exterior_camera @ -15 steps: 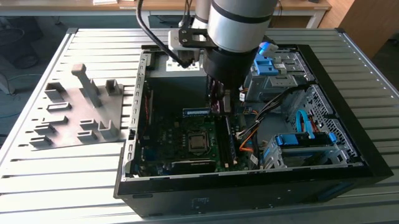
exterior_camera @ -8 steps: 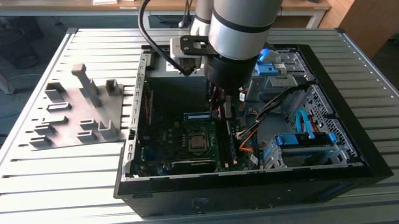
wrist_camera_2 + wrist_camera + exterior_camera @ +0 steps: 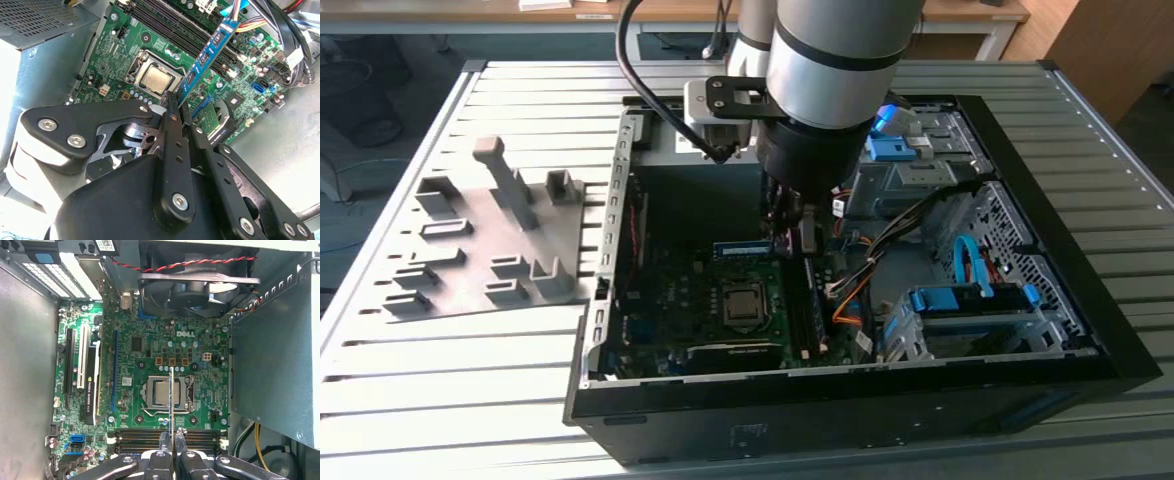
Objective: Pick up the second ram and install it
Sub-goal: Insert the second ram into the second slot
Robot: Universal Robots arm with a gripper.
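Gripper point(image 3: 176, 106), jaws clamped narrow on the ram point(image 3: 210, 47), holds it edge toward the motherboard point(image 3: 135, 365) inside the case point(image 3: 854, 425), apparently unseated. Installation is in hand; seating calls for squaring the stick's edge over a free slot point(image 3: 135, 439).

Arm point(image 3: 834, 60), upper centre of exterior view: silver-grey cylinder, black band, black cable point(image 3: 622, 55). Gripper point(image 3: 176, 102): black linkage fingers point(image 3: 172, 150), silver screws point(image 3: 180, 201)
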